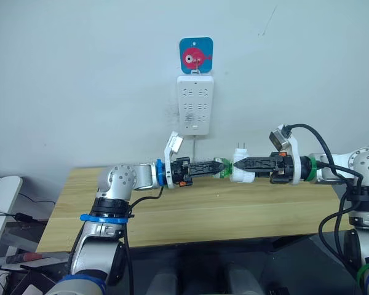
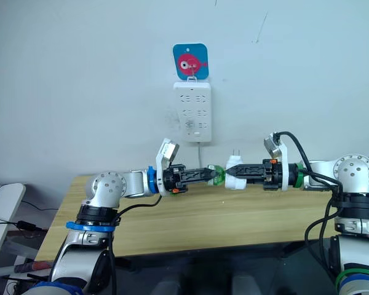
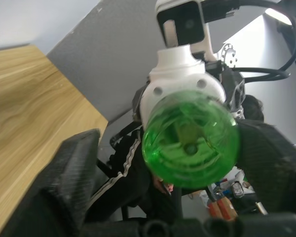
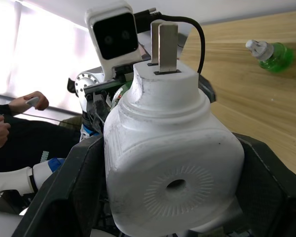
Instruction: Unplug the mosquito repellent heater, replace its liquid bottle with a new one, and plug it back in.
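So in the head views, the right gripper (image 1: 241, 165) is clamping the small white rounded plastic heater (image 1: 242, 171), prongs sticking up toward 12 o'clock. It's unplugged and hanging above the light wooden table (image 1: 221, 212), below the tall white wall power strip (image 1: 195, 104). The left gripper (image 1: 222, 166) is coming in from 9 o'clock, open around the little green translucent bottle (image 1: 220, 171), so bottle and heater are sharing one horizontal axis.

Left wrist view: the bottle base (image 3: 190, 145) is sitting between the fingers (image 3: 71, 173), seated against the heater.

Right wrist view: fingers (image 4: 81, 190) are hugging the heater body (image 4: 172, 163); a second green bottle (image 4: 270, 54) is lying on the table.

A white power strip (image 1: 195, 104) hangs on the wall under a blue fish hook (image 1: 195, 55).
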Controlling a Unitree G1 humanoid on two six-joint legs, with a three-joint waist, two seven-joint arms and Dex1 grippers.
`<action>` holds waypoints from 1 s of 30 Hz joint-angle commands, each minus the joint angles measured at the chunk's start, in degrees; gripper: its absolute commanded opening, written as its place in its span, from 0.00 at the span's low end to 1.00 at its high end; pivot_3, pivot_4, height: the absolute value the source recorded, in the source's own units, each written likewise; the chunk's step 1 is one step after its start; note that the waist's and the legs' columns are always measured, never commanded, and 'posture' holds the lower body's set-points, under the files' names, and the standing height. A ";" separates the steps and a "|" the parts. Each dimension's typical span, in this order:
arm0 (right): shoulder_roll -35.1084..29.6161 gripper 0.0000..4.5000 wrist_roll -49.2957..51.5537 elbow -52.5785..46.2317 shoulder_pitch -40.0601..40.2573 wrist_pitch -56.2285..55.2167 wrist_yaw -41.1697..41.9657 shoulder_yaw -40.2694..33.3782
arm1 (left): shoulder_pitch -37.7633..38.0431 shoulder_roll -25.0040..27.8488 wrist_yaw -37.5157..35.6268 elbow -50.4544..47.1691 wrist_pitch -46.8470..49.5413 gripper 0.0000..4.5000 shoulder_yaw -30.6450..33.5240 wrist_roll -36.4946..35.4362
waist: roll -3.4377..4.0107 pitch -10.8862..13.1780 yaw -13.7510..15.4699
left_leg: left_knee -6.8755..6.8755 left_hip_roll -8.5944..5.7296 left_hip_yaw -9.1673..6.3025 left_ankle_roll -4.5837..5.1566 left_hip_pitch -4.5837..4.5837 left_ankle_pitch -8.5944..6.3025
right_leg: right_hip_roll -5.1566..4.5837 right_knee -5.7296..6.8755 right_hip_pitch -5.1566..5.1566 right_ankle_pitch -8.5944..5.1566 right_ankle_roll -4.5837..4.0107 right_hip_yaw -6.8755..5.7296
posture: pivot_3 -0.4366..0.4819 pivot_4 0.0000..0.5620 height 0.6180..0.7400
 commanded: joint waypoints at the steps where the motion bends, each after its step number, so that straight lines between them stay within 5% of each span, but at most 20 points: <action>1: 0.16 0.75 1.71 0.38 -1.49 0.47 0.80 -3.05 | 1.67 3.84 -4.46 -6.65 -5.89 1.00 -1.99 3.38 | 0.00 0.00 -0.07 | -0.01 0.00 0.00 0.00 0.00 0.00 | 0.00 0.00 -0.01 0.00 0.00 0.00 | 0.47 0.15 1.00; 7: 0.36 0.75 -1.38 4.06 -2.52 0.17 -0.14 -5.20 | 5.59 13.79 -14.72 -18.16 -27.40 1.00 -6.19 15.54 | 0.02 -0.01 0.06 | -0.07 0.01 0.03 0.00 -0.01 0.00 | -0.01 -0.05 -0.02 0.01 -0.03 0.02 | 0.48 0.15 1.00; 10: 0.35 0.75 -2.10 4.67 -3.05 0.45 0.46 -5.20 | 8.30 14.51 -15.35 -12.73 -72.18 1.00 -12.33 39.60 | 0.11 -0.06 0.83 | -0.08 -0.03 0.12 0.00 0.02 -0.01 | -0.07 -0.14 0.02 0.04 -0.09 0.07 | 0.48 0.15 1.00; 12: 0.54 0.74 -2.15 4.66 -3.15 0.47 0.60 -4.78 | 7.24 12.97 -13.56 -4.89 -96.75 1.00 -13.39 48.46 | 0.11 -0.06 1.49 | -0.09 0.01 0.23 0.00 0.02 0.00 | -0.08 -0.23 0.00 0.11 -0.20 0.10 | 0.49 0.15 1.00; 16: 1.00 0.74 -1.58 4.67 -3.18 0.47 0.21 -3.05 | 1.24 10.74 -2.93 11.41 -128.67 1.00 -13.70 64.00 | 0.10 -0.06 2.60 | -0.07 0.08 0.28 0.01 0.00 0.00 | -0.08 -0.32 -0.02 0.25 -0.22 0.08 | 0.50 0.15 1.00; 21: 0.56 0.74 -0.04 4.72 -3.13 0.47 -0.45 -0.87 | -4.12 9.17 7.16 20.35 -144.56 1.00 -13.19 75.46 | 0.10 -0.06 2.90 | -0.07 0.08 0.31 0.10 -0.07 -0.03 | -0.09 -0.39 -0.04 0.32 -0.09 0.09 | 0.50 0.16 1.00; 30: 1.75 0.74 3.55 4.96 -3.53 0.47 -3.92 -0.18 | -7.64 7.55 20.58 23.47 -147.30 1.00 -14.07 89.29 | 0.10 -0.06 2.84 | -0.05 0.08 0.30 0.18 -0.08 -0.04 | -0.06 -0.30 -0.05 0.33 -0.05 0.02 | 0.49 0.17 1.00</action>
